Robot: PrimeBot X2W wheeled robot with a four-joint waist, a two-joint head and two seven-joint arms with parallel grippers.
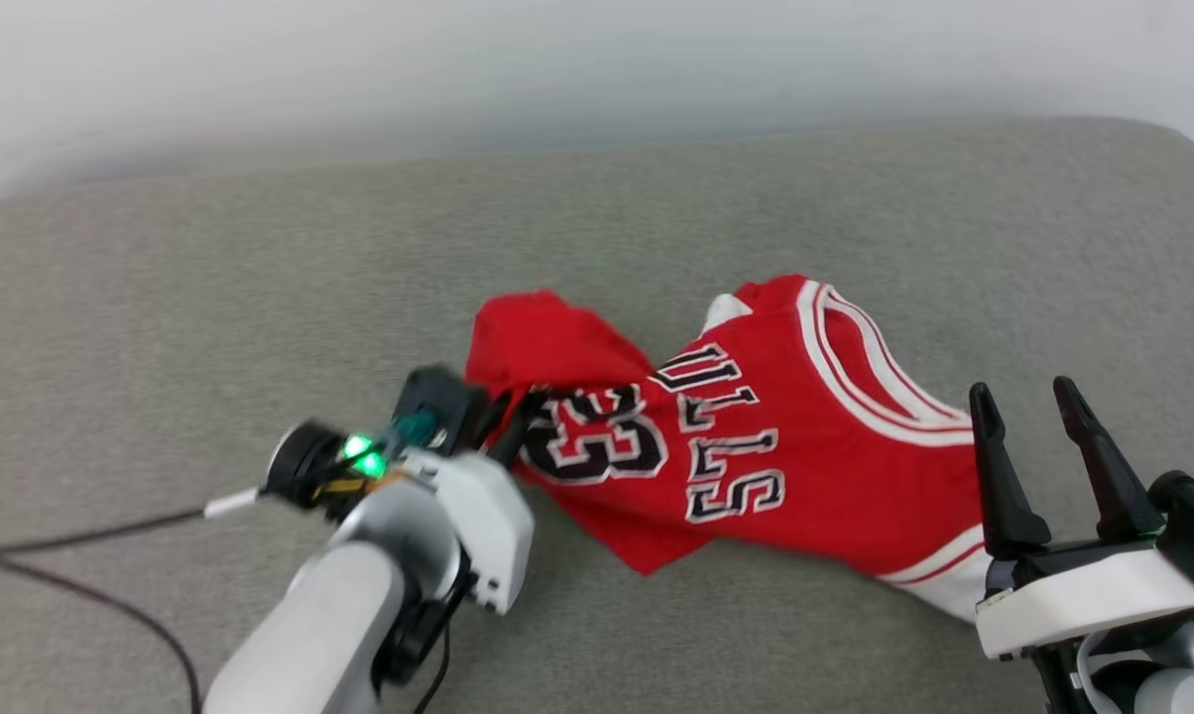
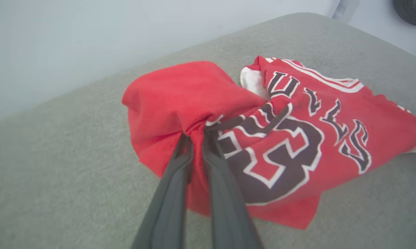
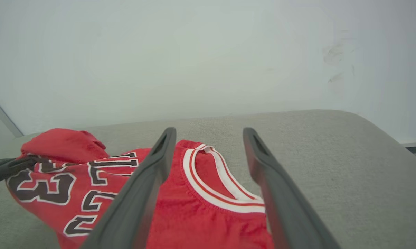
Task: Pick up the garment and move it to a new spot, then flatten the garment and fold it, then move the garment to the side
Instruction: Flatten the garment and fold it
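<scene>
The garment (image 1: 756, 446), a red jersey with black lettering and striped trim, lies crumpled on the grey cushion, lettering up. My left gripper (image 1: 513, 412) is shut on a bunched fold at the garment's (image 2: 280, 138) left end, near the number; in the left wrist view the dark fingers (image 2: 180, 155) pinch red cloth between them at the left gripper (image 2: 197, 135) tips. My right gripper (image 1: 1025, 397) stands open at the garment's right end, above the sleeve trim. In the right wrist view the right gripper (image 3: 209, 133) hovers over the collar of the garment (image 3: 194, 207) with nothing between its fingers.
The grey cushion (image 1: 260, 297) spreads wide to the left and behind the garment. A pale wall (image 1: 557, 59) runs along its far edge. A dark cable (image 1: 81, 555) trails from my left wrist across the cushion at the lower left.
</scene>
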